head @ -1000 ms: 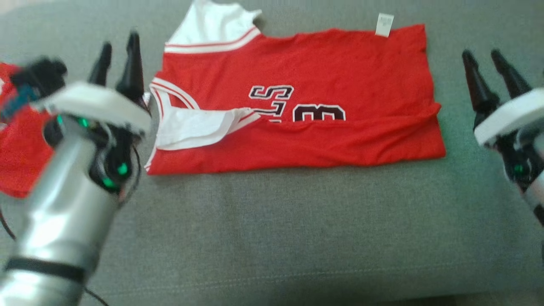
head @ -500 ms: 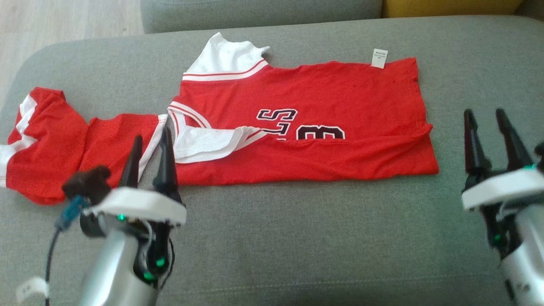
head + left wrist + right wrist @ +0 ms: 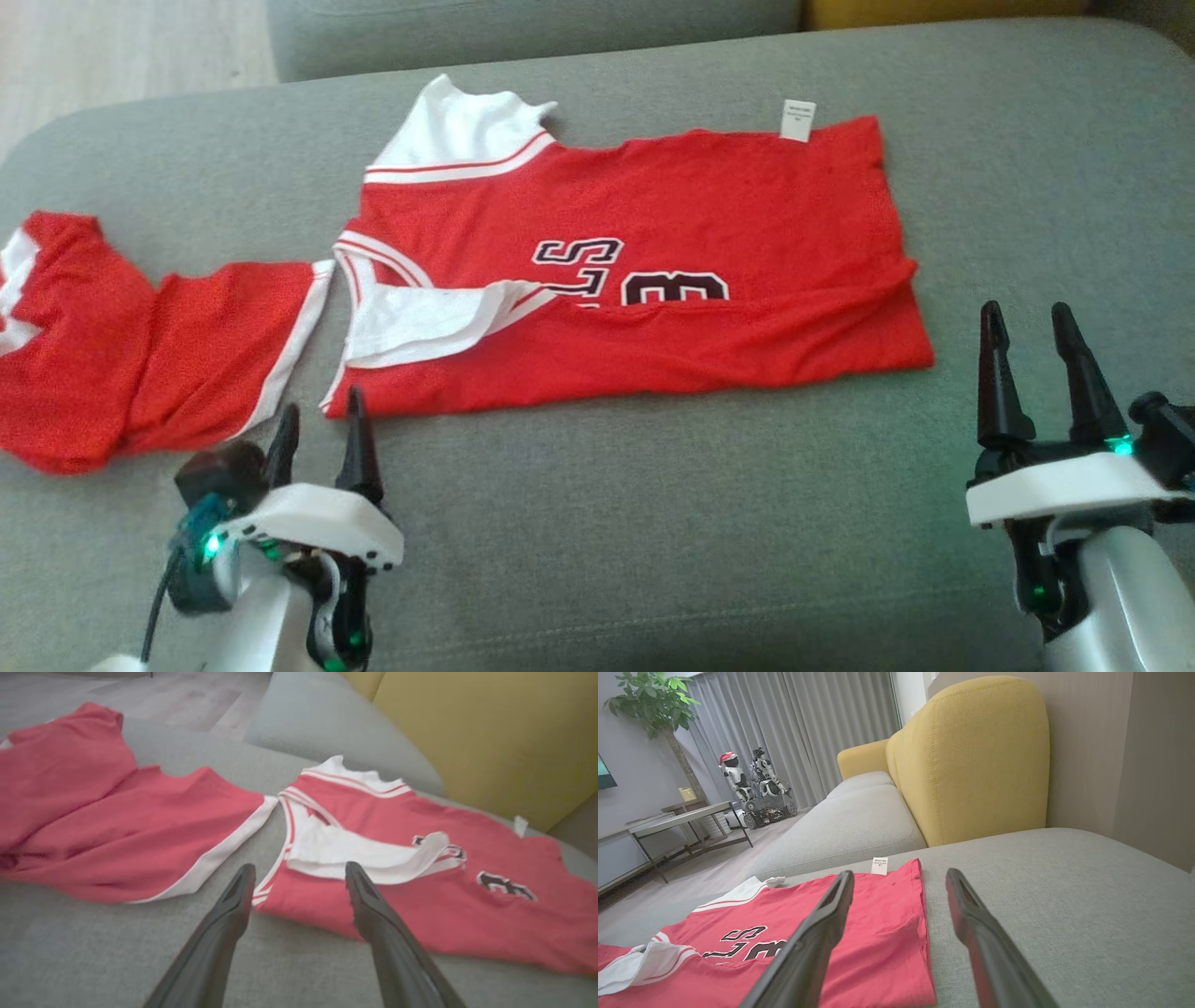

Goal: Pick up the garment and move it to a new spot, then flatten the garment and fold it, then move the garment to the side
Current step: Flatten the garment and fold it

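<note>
The garment (image 3: 653, 215) is a red jersey with white trim and black lettering. It lies folded lengthwise on the grey sofa cushion (image 3: 653, 523), neck end to the left and a white tag at its far edge. My left gripper (image 3: 322, 403) stands open and empty just short of the jersey's near left corner; the left wrist view has its tips (image 3: 299, 867) over the collar end of the jersey (image 3: 467, 914). My right gripper (image 3: 1027, 310) is open and empty, off to the right of the jersey's hem. In the right wrist view its fingers (image 3: 900, 872) frame the hem of the jersey (image 3: 859, 933).
Red shorts with white trim (image 3: 140, 355) lie crumpled left of the jersey, close to my left gripper, seen too as shorts (image 3: 93, 812). A second grey cushion (image 3: 523, 28) and a yellow backrest (image 3: 971, 756) lie beyond. Wooden floor (image 3: 112, 47) shows past the cushion's rounded left end.
The head camera has shifted. Relative to the jersey, both grippers have drawn back toward the near side of the cushion, the left one leaving the collar end. Both stayed open.
</note>
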You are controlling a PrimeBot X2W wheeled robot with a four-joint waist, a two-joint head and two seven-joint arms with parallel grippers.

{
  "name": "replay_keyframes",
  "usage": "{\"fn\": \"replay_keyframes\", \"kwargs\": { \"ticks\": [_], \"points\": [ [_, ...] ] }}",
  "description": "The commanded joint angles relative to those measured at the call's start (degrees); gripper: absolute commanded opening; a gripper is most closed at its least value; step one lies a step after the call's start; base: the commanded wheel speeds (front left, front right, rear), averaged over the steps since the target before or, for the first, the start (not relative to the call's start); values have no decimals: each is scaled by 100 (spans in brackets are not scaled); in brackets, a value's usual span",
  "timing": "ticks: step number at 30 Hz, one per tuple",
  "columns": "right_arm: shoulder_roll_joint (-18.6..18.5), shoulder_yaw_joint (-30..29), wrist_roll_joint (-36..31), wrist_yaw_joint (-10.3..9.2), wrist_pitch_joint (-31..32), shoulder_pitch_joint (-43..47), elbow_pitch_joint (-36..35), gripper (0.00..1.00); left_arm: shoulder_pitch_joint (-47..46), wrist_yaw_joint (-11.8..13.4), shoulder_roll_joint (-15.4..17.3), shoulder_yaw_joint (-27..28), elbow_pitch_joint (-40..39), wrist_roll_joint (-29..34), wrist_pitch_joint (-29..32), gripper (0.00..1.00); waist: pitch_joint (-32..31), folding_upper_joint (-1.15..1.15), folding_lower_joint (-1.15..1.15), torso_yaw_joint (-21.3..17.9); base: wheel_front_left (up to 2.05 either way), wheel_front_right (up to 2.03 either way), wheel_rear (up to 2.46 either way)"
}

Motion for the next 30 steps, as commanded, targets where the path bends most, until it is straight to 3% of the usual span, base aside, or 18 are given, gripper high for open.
{"fn": "replay_keyframes", "kwargs": {
  "ticks": [1,3,16,25,26,27,30],
  "points": [
    [-11,116,-67,37,-62,-132,-240,100,-414,129,45,248,152,116,-32,100,60,0,0,-111,0,0,0],
    [12,152,-65,37,-62,-167,-274,100,-571,263,49,312,470,238,-32,100,90,0,0,-215,0,0,0],
    [166,341,25,37,-62,-142,-374,100,-1159,521,233,678,2029,362,-32,100,220,0,0,-674,0,0,0],
    [173,288,33,37,-62,-151,-375,100,-1417,344,257,598,2743,346,-11,100,284,0,0,-715,0,0,0],
    [175,279,33,37,-62,-153,-363,100,-1446,283,253,573,2820,336,2,58,290,0,0,-708,0,0,0],
    [176,270,36,37,-62,-156,-328,100,-1478,216,249,541,2886,332,9,0,297,0,0,-697,0,0,0],
    [190,206,59,37,-29,-192,-126,100,-1575,44,224,474,2910,320,-5,0,316,0,0,-633,0,0,0]
  ]
}}
